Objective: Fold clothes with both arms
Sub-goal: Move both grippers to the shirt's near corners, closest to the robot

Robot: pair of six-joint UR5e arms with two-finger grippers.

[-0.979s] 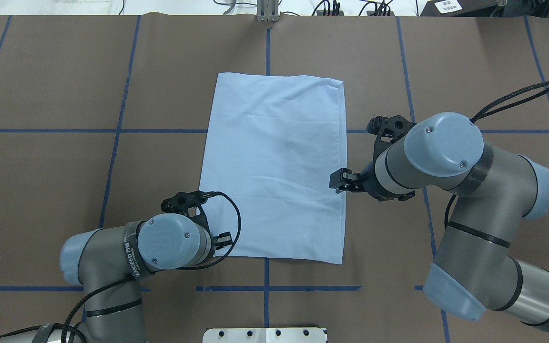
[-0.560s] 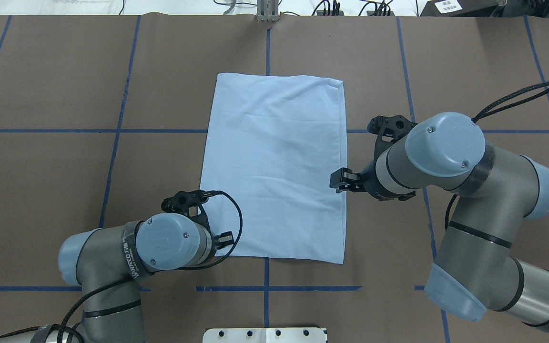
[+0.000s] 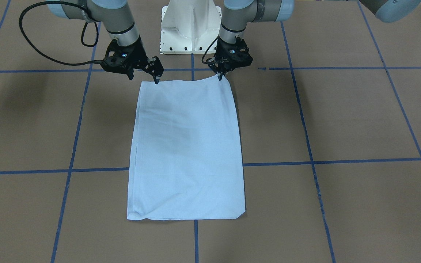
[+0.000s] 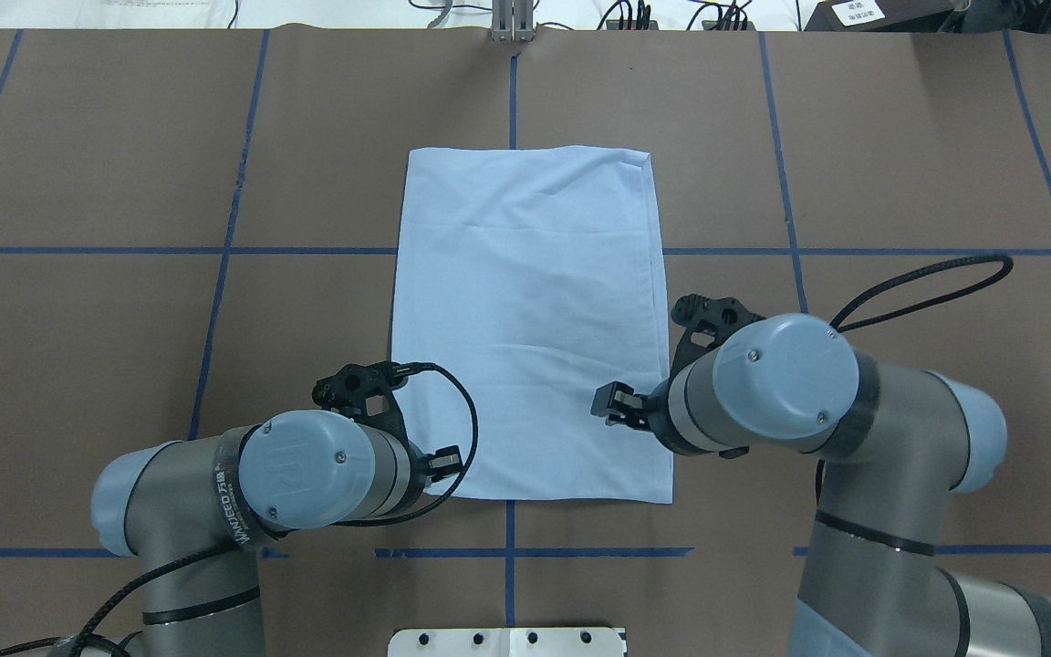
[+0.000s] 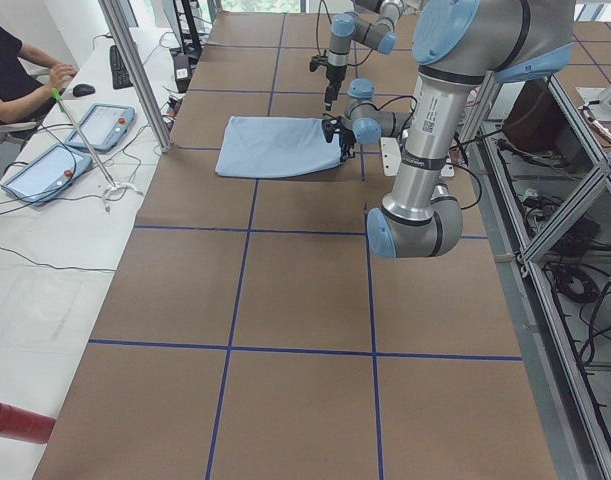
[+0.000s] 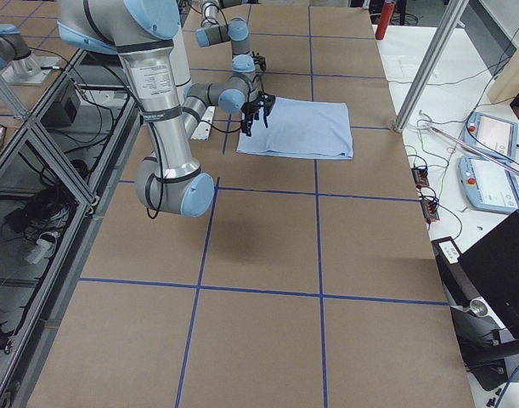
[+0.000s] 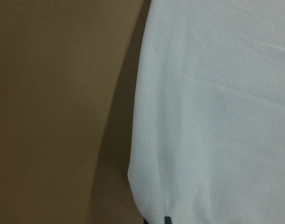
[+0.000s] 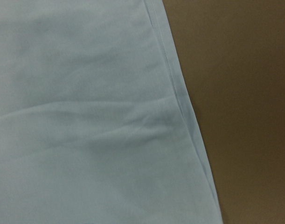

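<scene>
The light blue T-shirt (image 3: pixel 186 146) lies flat on the brown table, folded into a tall rectangle (image 4: pixel 525 301); its print and label are hidden. My left gripper (image 3: pixel 219 76) is at the shirt's near-robot corner, its fingers drawn together to a point on the cloth edge. My right gripper (image 3: pixel 144 78) is at the other near-robot corner with its fingers apart, hovering above the cloth. In the overhead view both wrists (image 4: pixel 306 470) (image 4: pixel 781 379) hide the fingertips. Both wrist views show only cloth (image 7: pixel 217 116) (image 8: pixel 86 116) and table.
The white pedestal base (image 3: pixel 191 29) stands just behind the shirt's near edge. Blue tape lines (image 4: pixel 509 552) cross the table. An operator (image 5: pixel 15 60) and tablets (image 5: pixel 95 125) are at a side bench beyond the far edge.
My right arm has moved toward the robot along the shirt's right edge to its near corner. My left arm shifted slightly back. The shirt's near edge has shifted a little toward the robot.
</scene>
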